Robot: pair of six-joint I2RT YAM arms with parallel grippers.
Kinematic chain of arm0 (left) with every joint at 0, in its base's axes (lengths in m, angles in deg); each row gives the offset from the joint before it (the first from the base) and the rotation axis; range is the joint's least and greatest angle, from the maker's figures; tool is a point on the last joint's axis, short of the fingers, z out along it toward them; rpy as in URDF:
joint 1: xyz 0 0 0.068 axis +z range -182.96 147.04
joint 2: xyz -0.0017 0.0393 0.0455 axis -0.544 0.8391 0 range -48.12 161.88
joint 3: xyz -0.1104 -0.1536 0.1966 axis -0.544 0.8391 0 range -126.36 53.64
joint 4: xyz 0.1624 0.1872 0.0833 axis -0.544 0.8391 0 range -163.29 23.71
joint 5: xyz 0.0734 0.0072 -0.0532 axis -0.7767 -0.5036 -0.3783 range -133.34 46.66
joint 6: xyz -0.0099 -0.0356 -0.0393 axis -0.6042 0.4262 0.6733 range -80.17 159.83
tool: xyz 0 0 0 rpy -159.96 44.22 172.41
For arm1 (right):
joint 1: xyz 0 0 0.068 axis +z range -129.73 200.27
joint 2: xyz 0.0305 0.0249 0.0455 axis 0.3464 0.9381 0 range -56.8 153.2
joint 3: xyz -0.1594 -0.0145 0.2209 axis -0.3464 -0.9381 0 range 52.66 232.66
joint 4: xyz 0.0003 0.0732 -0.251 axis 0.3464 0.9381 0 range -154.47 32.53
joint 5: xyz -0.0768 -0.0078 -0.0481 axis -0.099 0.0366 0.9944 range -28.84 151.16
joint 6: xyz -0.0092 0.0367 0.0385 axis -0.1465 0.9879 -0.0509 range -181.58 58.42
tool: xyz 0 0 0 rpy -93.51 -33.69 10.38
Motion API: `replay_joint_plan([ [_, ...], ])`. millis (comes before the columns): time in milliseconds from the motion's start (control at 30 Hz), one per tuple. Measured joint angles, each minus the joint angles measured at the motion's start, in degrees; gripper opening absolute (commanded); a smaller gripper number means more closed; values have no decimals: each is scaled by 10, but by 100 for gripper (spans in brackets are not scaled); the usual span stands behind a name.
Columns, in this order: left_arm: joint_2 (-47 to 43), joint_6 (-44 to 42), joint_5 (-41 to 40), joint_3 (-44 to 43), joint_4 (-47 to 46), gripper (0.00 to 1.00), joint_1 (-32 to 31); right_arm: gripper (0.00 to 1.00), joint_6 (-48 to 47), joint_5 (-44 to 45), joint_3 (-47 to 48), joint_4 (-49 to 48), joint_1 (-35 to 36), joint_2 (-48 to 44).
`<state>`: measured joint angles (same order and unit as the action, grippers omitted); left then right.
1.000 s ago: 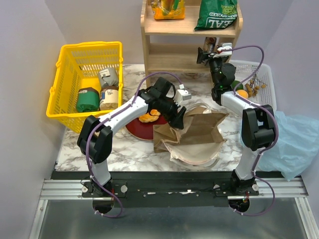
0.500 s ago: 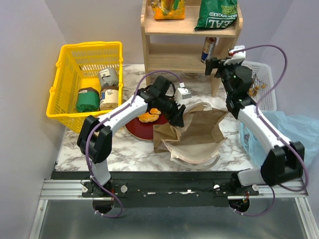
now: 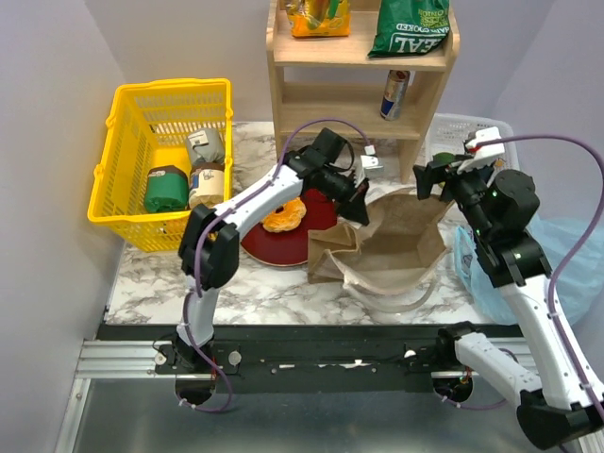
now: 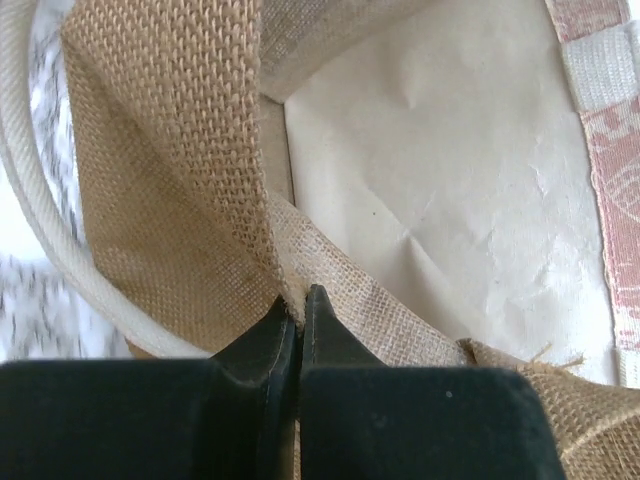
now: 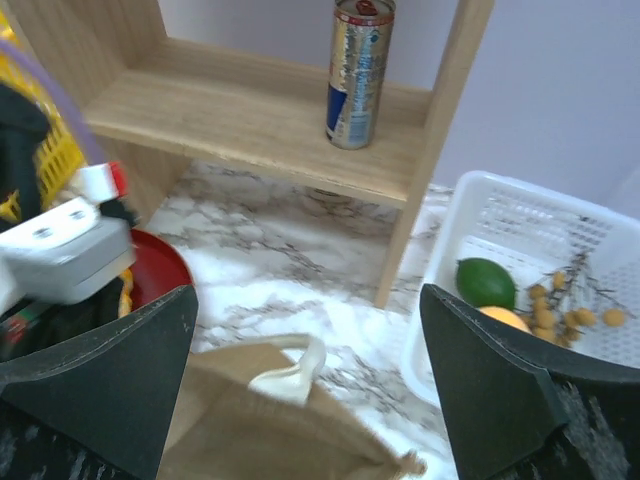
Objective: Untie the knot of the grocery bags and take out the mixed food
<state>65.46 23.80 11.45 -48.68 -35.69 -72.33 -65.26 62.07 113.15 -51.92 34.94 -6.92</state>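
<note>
The brown bag point(image 3: 392, 241) lies open mid-table, and its woven rim point(image 4: 200, 180) and pale lining fill the left wrist view. My left gripper point(image 3: 363, 209) is shut on the rim's edge point(image 4: 300, 300). My right gripper point(image 3: 429, 179) hangs open above the bag's right handle point(image 5: 290, 372), holding nothing point(image 5: 308, 300). The light-blue plastic bag point(image 3: 557, 274) is slumped at the table's right edge. A drink can point(image 5: 358, 72) stands on the lower shelf. Green fruit point(image 5: 486, 283) and orange fruit point(image 5: 503, 318) lie in the white tray. A doughnut point(image 3: 283, 217) sits on the red plate point(image 3: 307, 241).
A wooden shelf point(image 3: 359, 85) stands at the back, with a yellow-orange snack packet point(image 3: 321, 17) and a dark-green chip bag point(image 3: 408, 26) on top. A yellow basket point(image 3: 165, 160) with jars is at the left. The white mesh tray point(image 5: 560, 230) is at the back right.
My left gripper has shut on the bag's rim and dragged the bag to the right. My right arm swung back from the shelf, down and right over the bag, still open.
</note>
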Motion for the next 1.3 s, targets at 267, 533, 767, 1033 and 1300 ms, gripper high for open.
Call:
replay_joint_plan([
  [267,138,90,46,-150,-53,33,-42,100,-78,49,34,120,0,-41],
  [533,140,127,-1,-166,-85,98,-54,100,-77,49,64,212,-2,-35],
  [767,37,95,-144,-164,-44,98,-34,100,-32,124,113,283,-2,27],
  [1033,-143,19,-291,-125,1,98,25,100,-19,179,194,328,-2,74],
  [1300,-270,24,-412,43,14,98,70,100,-23,176,206,301,-2,64],
])
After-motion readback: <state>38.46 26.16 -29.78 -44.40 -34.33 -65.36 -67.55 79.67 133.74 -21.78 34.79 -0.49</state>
